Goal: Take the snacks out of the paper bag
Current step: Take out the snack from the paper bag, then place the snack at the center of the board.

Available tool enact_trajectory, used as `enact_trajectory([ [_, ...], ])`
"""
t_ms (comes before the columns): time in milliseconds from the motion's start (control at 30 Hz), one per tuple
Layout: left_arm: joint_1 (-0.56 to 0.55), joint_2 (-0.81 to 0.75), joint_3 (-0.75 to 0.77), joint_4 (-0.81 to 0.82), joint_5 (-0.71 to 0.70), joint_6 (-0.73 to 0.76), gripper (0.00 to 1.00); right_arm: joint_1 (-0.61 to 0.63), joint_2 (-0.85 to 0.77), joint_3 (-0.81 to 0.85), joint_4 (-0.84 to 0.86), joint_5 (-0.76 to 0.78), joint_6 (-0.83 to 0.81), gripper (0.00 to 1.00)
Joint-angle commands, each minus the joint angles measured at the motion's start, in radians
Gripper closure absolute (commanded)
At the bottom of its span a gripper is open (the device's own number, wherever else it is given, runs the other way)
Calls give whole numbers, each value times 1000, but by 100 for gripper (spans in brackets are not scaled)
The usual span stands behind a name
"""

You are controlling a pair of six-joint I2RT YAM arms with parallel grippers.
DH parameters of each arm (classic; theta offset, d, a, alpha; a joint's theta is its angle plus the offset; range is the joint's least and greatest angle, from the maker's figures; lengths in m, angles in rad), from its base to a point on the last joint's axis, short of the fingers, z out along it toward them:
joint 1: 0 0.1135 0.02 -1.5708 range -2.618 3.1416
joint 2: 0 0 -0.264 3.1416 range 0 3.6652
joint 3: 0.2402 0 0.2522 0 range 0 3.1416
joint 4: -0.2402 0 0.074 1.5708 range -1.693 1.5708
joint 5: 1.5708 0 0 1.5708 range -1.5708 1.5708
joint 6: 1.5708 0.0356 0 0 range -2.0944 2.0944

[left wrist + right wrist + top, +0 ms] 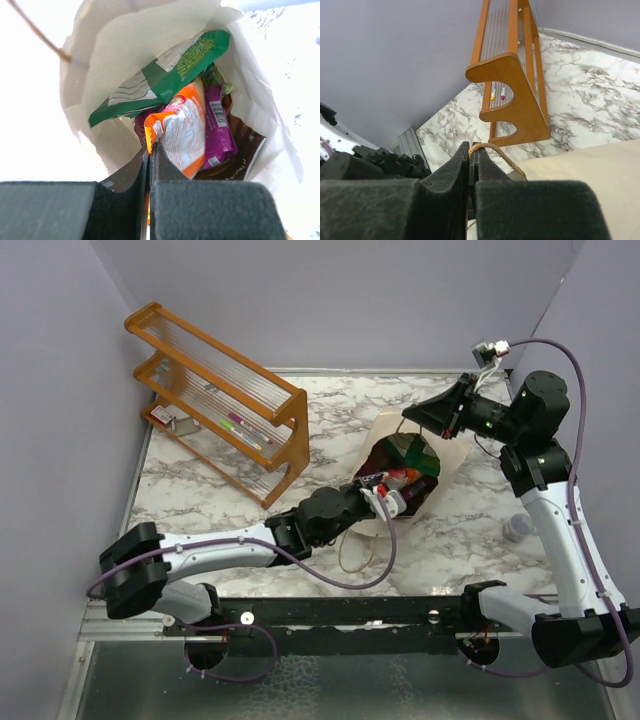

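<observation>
Far left, top view: orange slatted rack [220,405] stands on the marble table [190,490], with thin pens [240,425] lying on its lower shelf.

My left arm reaches across the middle of the table, and the left gripper [395,495] has its tips inside the mouth of the paper bag [452,458]. On the left wrist camera the jaws are pressed together, nipping the near edge of the orange packet [182,132]; a sliver of orange shows between the fingers [125,175].

The snacks are all inside the bag, none out on the table. The green packet [165,75] lies across the top of the pile. The purple packet [217,125] sits just right of the orange one, touching it. The dark brown packet [245,150] lies under the purple one, against the bag's right wall. One loose string loop [355,555] trails on the table in front of the bag.

Right of centre: the bag lies tilted, its mouth facing my left arm. The right gripper [412,414] sits at the bag's far upper rim. On the right wrist view its jaws are clamped tight on the brown string handle [492,150], the beige bag side just below.

Far right: small clear cap [518,528] on the table, well apart from the bag.
</observation>
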Motion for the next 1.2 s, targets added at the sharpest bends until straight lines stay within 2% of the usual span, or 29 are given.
enact_trajectory([
  [0,3,-152,24,-171,15,-201,100,4,-27,13,4,66,-26,99],
  [267,3,-420,129,-526,-20,-427,100,4,-28,19,-39,121,-58,99],
  [567,3,-568,243,-951,-291,-636,100,4,-33,43,-86,166,-97,99],
  [767,3,-591,286,-1193,-490,-836,100,3,-23,43,-96,169,-107,99],
  [933,4,-546,336,-1408,-611,-995,100,3,-24,50,-115,190,-120,99],
  [1067,10,-491,348,-1523,-636,-1105,100,4,-40,55,-127,232,-129,99],
  [1167,31,-453,320,-1530,-605,-1155,100,4,-62,54,-130,293,-137,99],
])
